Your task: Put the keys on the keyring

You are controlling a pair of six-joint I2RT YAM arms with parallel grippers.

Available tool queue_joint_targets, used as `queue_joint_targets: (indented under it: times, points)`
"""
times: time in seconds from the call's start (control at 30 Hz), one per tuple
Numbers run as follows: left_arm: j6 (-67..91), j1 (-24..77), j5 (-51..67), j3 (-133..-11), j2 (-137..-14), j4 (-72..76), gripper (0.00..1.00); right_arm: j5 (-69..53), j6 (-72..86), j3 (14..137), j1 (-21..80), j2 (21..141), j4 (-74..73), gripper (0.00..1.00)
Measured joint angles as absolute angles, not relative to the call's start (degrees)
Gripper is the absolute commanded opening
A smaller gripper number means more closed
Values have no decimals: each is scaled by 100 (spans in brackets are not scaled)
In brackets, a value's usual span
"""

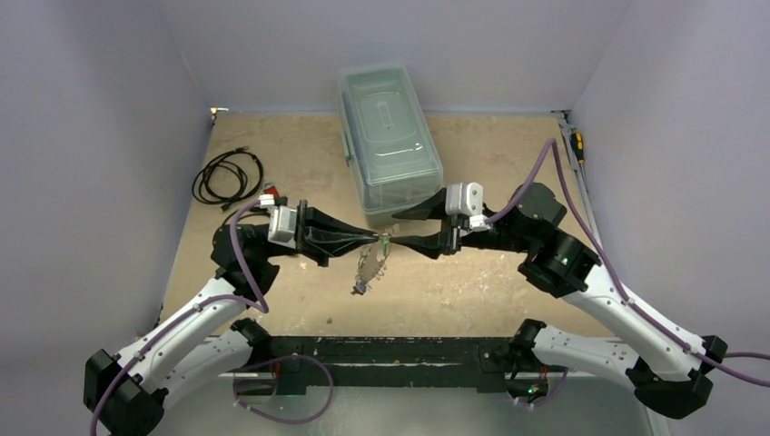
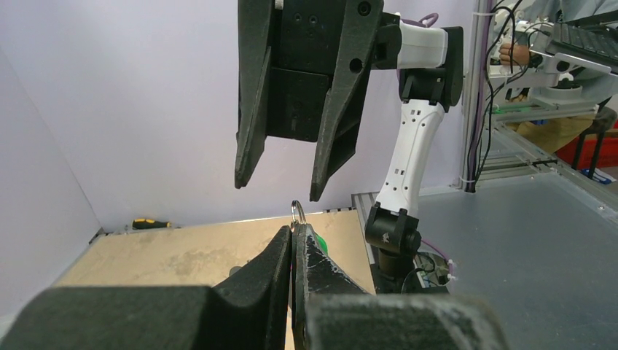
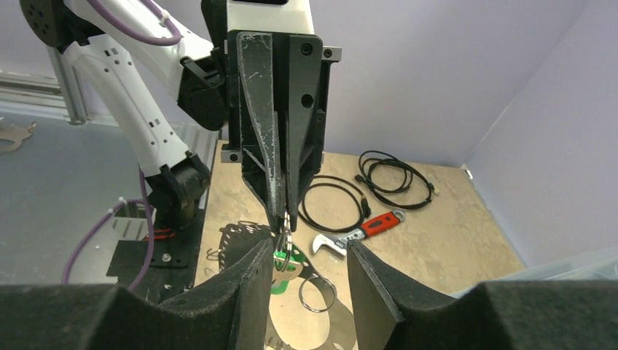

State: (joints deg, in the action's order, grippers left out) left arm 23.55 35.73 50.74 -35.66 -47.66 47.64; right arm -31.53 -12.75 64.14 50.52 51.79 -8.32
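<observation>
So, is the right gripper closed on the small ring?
No, the right gripper is open, its fingers not touching the small ring, which the left gripper pinches.

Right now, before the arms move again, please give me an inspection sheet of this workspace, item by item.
Surface: tan board, stained in patches.
Job's things: keyring hangs in the air at centre; green key hangs by the small wire ring; blue key not seen.
Clutter: clear lidded box; red-handled wrench; screwdriver at the right edge.
Grippers: left gripper shut on the small wire ring; right gripper open, facing it.
Cables: black coiled cables far left; purple arm cables.
Surroundings: lilac walls; person at a keyboard and red bin beyond the edge.
</observation>
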Motion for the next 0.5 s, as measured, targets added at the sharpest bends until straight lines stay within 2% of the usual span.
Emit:
queue_joint_targets:
  times: [0.2,0.5]
  points:
    - [2351,3573,5081,-3566,-4766,4762,0,-3284,-1205,6414,5052,5293,-755,35]
    - [2346,3573,5083,-3566,-4764,4751,0,-3323,-1116,6414,5052,5435,-694,11]
